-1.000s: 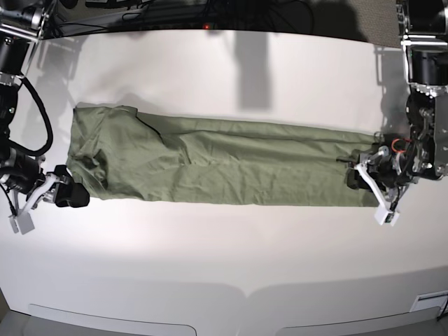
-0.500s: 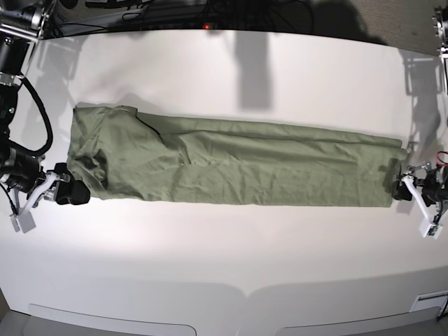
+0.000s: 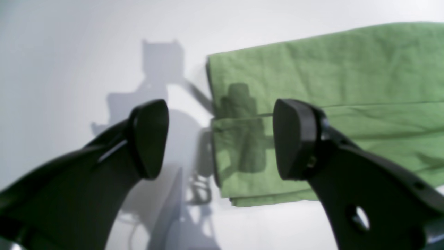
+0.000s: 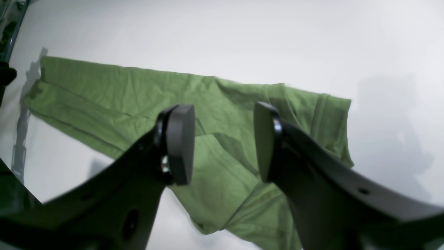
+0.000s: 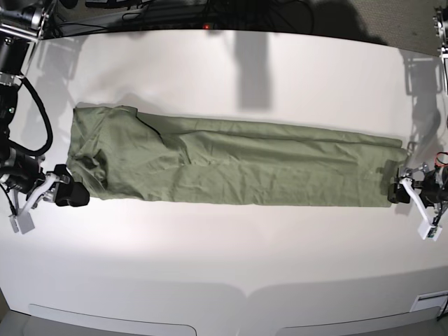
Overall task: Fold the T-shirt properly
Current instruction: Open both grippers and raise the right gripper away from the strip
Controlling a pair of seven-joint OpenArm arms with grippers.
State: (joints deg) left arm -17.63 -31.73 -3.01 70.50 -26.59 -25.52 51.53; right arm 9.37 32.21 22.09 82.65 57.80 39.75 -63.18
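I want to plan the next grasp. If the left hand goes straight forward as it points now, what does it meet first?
Most likely the folded end of the T-shirt. In the left wrist view the left hand is open and holds nothing, and the cloth's short edge lies between its fingertips. How high it stands over the table is unclear.

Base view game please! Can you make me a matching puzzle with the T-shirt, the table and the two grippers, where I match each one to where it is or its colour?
Things:
1. T-shirt
2. Table
3. Left gripper
4. Right gripper

Clues:
A. White
B. At the picture's right edge
C. Green
D. At the picture's left edge

Pairs: 1-C, 2-A, 3-B, 4-D
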